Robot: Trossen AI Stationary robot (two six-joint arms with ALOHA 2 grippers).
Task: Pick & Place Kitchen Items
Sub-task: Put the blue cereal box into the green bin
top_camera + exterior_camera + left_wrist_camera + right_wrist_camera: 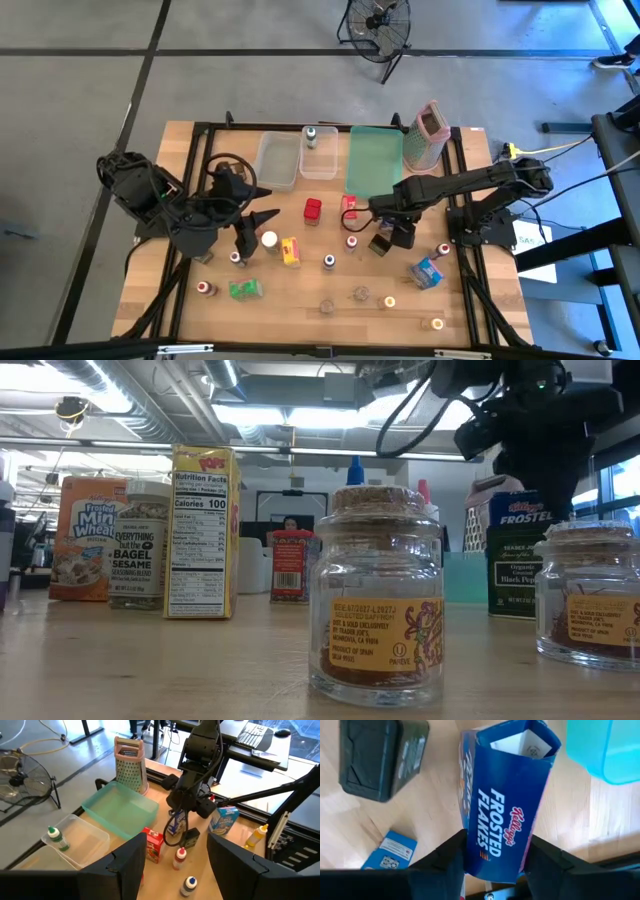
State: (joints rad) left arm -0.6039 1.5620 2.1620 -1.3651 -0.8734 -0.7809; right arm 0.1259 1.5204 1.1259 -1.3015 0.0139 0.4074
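Observation:
My right gripper (pixel 383 218) sits mid-table, just in front of the green tray, shut on a blue Frosted Flakes box (pixel 502 805). The same box shows in the left wrist view (pixel 176 825) and in the low view (pixel 524 512). A dark tin (pixel 386 240) stands beside it. My left gripper (pixel 266 203) hovers open over the table's left-centre with nothing between its fingers (pixel 129 862). Red boxes (pixel 313 210), a yellow box (pixel 291 251), a second blue box (pixel 428 271), a green packet (pixel 245 290) and several small bottles and jars stand on the wood. My right gripper pinches the blue Frosted Flakes box between its two fingers (pixel 447 862) at the box's upper end (pixel 490 867), coming from above and pointing down. The box hangs tilted below the fingers, its lower end (pixel 520 740) close over the table. Whether it is clear of the wood, I cannot tell.
Two clear tubs (pixel 278 160) (pixel 318 160), one holding a small bottle (pixel 310 135), the green tray (pixel 375 160) and the pink-topped grater (pixel 430 135) line the far edge. Cork-lidded jars (pixel 385 605) stand near the front edge. A fan (pixel 378 25) stands on the floor beyond.

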